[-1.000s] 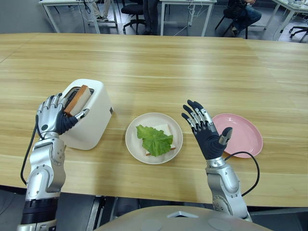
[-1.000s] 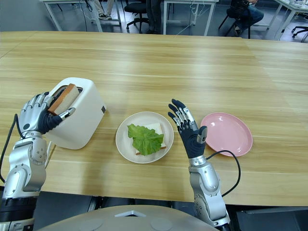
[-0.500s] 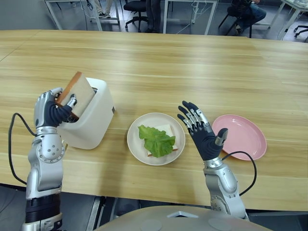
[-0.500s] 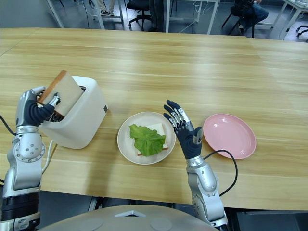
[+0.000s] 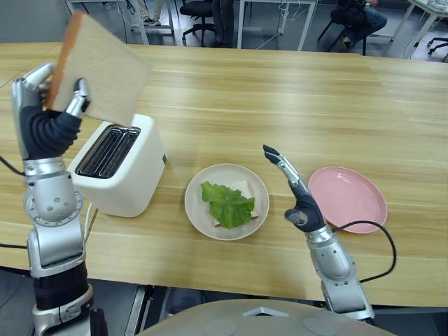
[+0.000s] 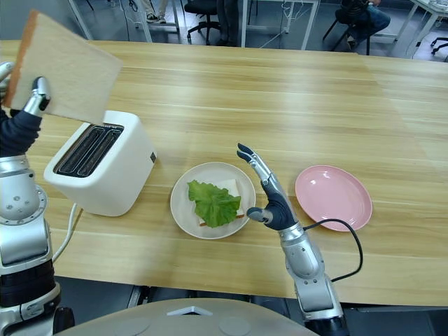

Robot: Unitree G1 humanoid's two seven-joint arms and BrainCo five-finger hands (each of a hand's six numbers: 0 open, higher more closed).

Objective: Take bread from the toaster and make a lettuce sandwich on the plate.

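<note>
Two plates sat on the wooden table [image 5: 280, 91] in front of you: a white plate [image 5: 198, 218] in the middle and a pink plate [image 5: 348, 199] to its right, near it but apart from it. On the white plate lay a bottom slice [image 5: 243, 189] of bread with a lettuce leaf [image 5: 227, 204] spread over most of it.

Your left hand [image 5: 43, 119] was raised high above the white toaster [image 5: 122, 178]. Its fingers were pinched on the lower left edge of a bread slice [image 5: 98, 73]. That slice hung in the air, clear of the slots and tilted, with its broad face toward the camera.

You had the toaster at the table's left, just beside the white plate and not touching it. Its pale cord [image 6: 68, 231] trailed off the front edge.

Your right hand [image 5: 297, 196] was held up over the table between the two plates, toward the front edge. Its fingers were stretched out straight, pointing away and a little to the left, with the thumb sticking out, and it held nothing. From its wrist a black cable [image 6: 330, 220] looped across the wood in front of the pink plate.
</note>
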